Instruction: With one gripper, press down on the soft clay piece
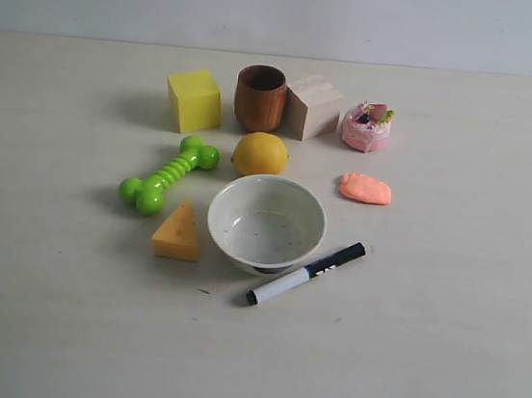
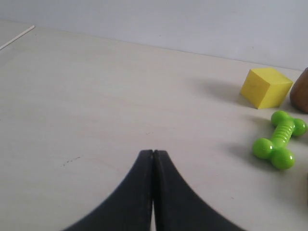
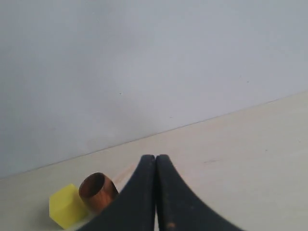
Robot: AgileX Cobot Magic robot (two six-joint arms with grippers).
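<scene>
On the exterior view alone, the soft clay piece (image 1: pixel 365 188); wrist-view left fingers (image 2: pixel 142 192) and right fingers (image 3: pixel 142 202) clenched

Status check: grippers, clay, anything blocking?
Left gripper shut, empty. Right gripper shut, empty. Soft clay piece lies flat, no gripper near it in the exterior view. Toy cake just behind it, apart; nothing on top.

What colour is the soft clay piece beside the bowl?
Salmon-orange, matte; the soft clay piece shows best in the exterior view.
</scene>
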